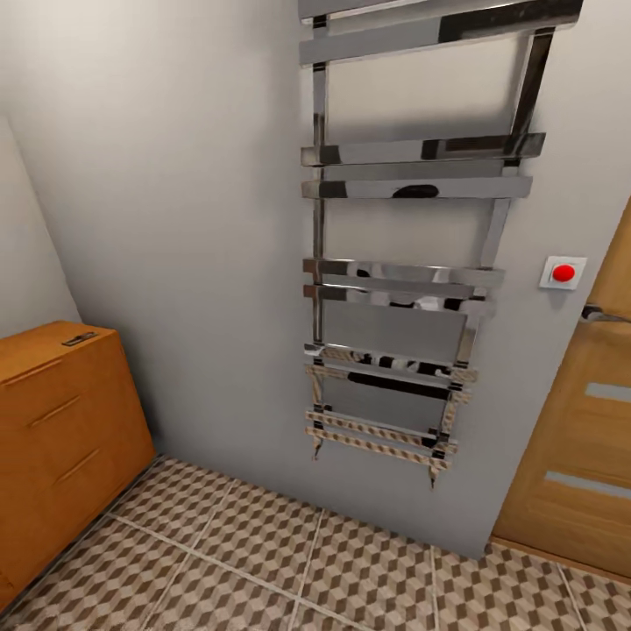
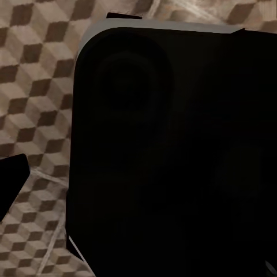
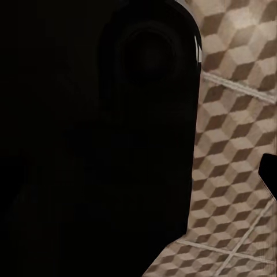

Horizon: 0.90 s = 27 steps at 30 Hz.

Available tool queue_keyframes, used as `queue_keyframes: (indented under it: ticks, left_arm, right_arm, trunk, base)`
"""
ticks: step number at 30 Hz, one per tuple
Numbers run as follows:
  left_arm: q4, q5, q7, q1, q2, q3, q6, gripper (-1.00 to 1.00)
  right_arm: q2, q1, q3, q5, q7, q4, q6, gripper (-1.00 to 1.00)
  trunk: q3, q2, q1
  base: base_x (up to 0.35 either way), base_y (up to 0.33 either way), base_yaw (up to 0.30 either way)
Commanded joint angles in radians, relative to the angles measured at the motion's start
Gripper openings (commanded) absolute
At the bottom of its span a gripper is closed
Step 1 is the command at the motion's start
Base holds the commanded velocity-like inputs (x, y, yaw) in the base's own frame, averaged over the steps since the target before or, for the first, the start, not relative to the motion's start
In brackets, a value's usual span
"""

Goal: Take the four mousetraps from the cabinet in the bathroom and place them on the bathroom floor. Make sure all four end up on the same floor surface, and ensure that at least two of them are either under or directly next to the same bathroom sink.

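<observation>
The cabinet (image 1: 61, 421) is smooth orange-brown wood. Right of it, a mirror-glossy chrome towel rail (image 1: 403, 263) hangs on the matt grey wall (image 1: 175, 219). Below lies the satin, cube-printed tile bathroom floor (image 1: 263, 552).

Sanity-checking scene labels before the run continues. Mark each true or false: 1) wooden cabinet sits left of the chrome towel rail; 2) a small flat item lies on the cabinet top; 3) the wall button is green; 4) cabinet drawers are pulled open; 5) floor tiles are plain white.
1) True: cabinet, towel rail.
2) True: small flat item.
3) False: wall button is red.
4) False: drawers are shut.
5) False: floor has a cube pattern.
</observation>
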Motion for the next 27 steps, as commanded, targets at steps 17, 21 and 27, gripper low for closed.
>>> queue_keyframes:
  ticks: [17,21,27]
  left_arm:
    - [-0.001,0.009,0.0,0.0,0.0,0.0,-0.002,1.0]
    - [-0.001,0.009,0.0,0.0,0.0,0.0,-0.002,1.0]
    - [-0.001,0.009,0.0,0.0,0.001,0.0,-0.002,1.0]
  right_arm:
    - [0.0,0.0,0.0,0.0,-0.001,0.0,-0.004,1.0]
    - [0.0,0.0,0.0,0.0,-0.001,0.0,-0.004,1.0]
    - [0.0,0.0,0.0,0.0,-0.001,0.0,-0.004,1.0]
  trunk:
    - [-0.001,0.0,0.0]
    - [-0.001,0.0,0.0]
    - [-0.001,0.0,0.0]
  base:
    - [0.0,0.0,0.277]
    - [0.0,0.0,0.277]
    - [0.0,0.0,0.277]
